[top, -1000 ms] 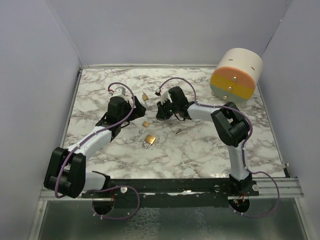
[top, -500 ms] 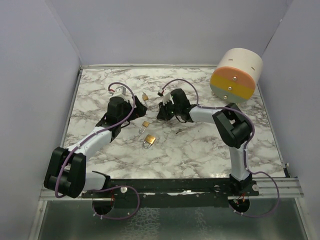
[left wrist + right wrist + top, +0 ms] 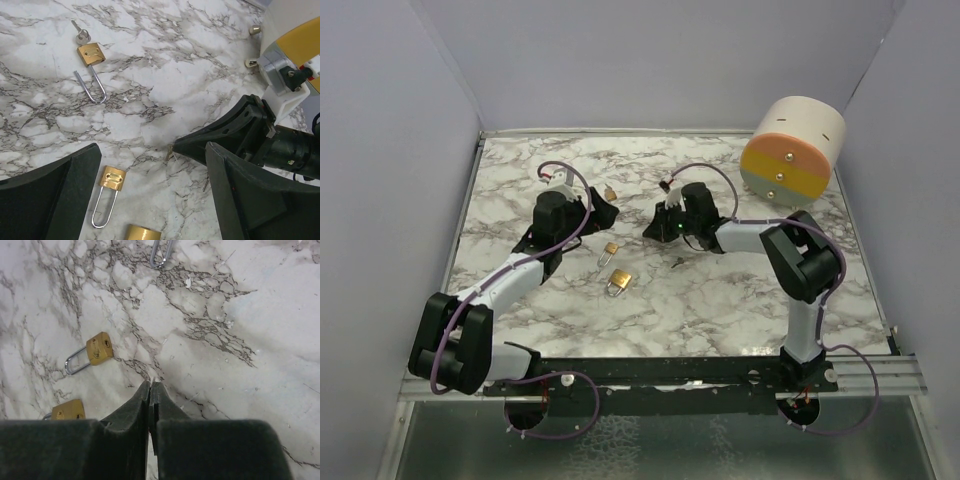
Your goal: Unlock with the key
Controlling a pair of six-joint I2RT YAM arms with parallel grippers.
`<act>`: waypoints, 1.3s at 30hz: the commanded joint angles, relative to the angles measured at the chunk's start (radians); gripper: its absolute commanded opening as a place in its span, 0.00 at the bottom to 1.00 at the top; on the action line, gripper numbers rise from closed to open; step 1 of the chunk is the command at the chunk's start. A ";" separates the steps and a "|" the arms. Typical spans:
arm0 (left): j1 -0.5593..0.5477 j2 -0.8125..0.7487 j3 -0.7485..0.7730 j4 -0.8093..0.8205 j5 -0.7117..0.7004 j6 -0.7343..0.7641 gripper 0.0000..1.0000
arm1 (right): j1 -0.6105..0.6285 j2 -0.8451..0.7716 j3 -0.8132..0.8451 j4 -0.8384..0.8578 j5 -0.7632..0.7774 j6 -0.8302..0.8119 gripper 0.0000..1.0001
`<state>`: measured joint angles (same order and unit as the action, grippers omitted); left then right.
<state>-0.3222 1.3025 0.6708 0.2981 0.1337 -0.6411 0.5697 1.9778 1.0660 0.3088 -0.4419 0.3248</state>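
Observation:
My right gripper [image 3: 654, 229] is shut on a small brass key [image 3: 169, 152], whose tip pokes out past its fingertips [image 3: 155, 385] just above the marble. My left gripper [image 3: 152, 146] stands open over a small brass padlock [image 3: 112, 178] with its shackle toward me. The same padlock [image 3: 98, 349] lies left of the right gripper's tips. A second brass padlock [image 3: 142, 233] lies nearer the bases. A third padlock [image 3: 91, 54], farther back, has an open shackle and a key [image 3: 81, 35] in it. In the top view the left gripper [image 3: 597, 209] faces the right one.
A white cylinder [image 3: 790, 150] with an orange and yellow face and small knobs stands at the back right. A loose key [image 3: 677, 263] lies on the marble table [image 3: 720, 300] below the right gripper. Grey walls close in the left, right and back.
The right gripper closed fully and drew back to the right. The left gripper reached a little farther toward the back padlock and narrowed slightly.

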 commanded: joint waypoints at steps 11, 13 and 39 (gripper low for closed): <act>-0.029 0.069 0.005 0.136 0.073 -0.014 0.85 | -0.072 -0.166 -0.117 0.246 -0.042 0.258 0.01; -0.037 0.078 -0.002 0.162 0.077 -0.015 0.84 | -0.085 -0.182 -0.138 0.282 -0.051 0.295 0.01; -0.088 0.338 -0.121 1.091 0.312 -0.275 0.55 | -0.175 -0.347 -0.246 0.515 -0.167 0.569 0.01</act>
<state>-0.3996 1.6005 0.5545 1.1240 0.3576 -0.8673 0.4034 1.6638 0.8310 0.7784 -0.5720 0.8581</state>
